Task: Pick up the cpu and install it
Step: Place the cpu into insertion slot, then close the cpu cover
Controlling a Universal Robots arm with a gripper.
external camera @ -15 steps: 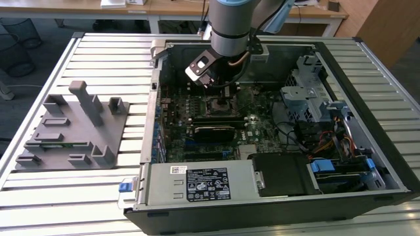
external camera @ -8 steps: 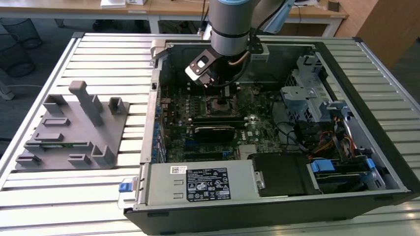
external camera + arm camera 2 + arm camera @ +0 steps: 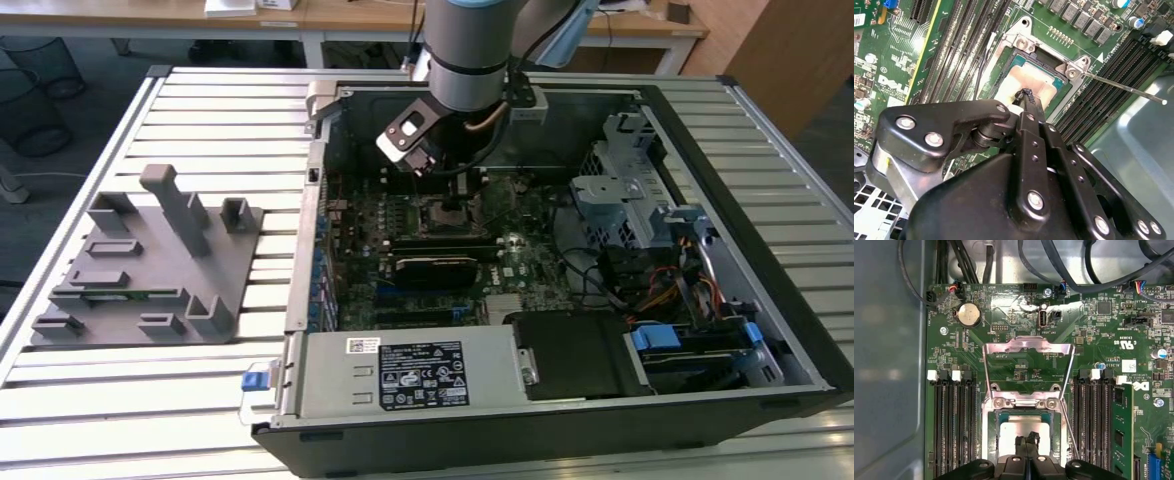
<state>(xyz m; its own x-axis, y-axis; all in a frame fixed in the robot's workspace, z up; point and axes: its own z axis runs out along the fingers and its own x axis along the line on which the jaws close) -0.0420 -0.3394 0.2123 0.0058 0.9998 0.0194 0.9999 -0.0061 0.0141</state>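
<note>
Arm: in the exterior view it reaches down from above into the open computer case (image 3: 561,440), which lies on its side on a slatted metal table (image 3: 134,420).
Gripper: the gripper (image 3: 451,200) hangs over the middle of the motherboard (image 3: 527,265), right above the socket.
Jaws: clenched, the two black fingers pressed flat together with nothing seen between them in both wrist views, gripper (image 3: 1026,440) and (image 3: 1027,94).
Cpu: the cpu (image 3: 1011,432) lies flat inside the socket, its pale silvery top up, a teal edge showing around it; in the second wrist view the cpu (image 3: 1034,80) sits directly under the fingertips.
Contact: the tips are on or just above the chip's top; I cannot tell which.
Socket frame: the metal frame (image 3: 1024,401) surrounds the chip on the board.
Cover plate: the plate (image 3: 1029,346) stands flipped open, away from the chip.
Lever: the thin metal rod (image 3: 1124,87) is raised, sticking out beside the socket.
Memory slots: black rows (image 3: 951,425) run on both sides of the socket.
Coin battery: a round cell (image 3: 968,315) sits on the board, well apart from the socket.
Holder block: the grey plastic block (image 3: 147,265) with upright posts stands on the table at the exterior view's left, beside the case.
</note>
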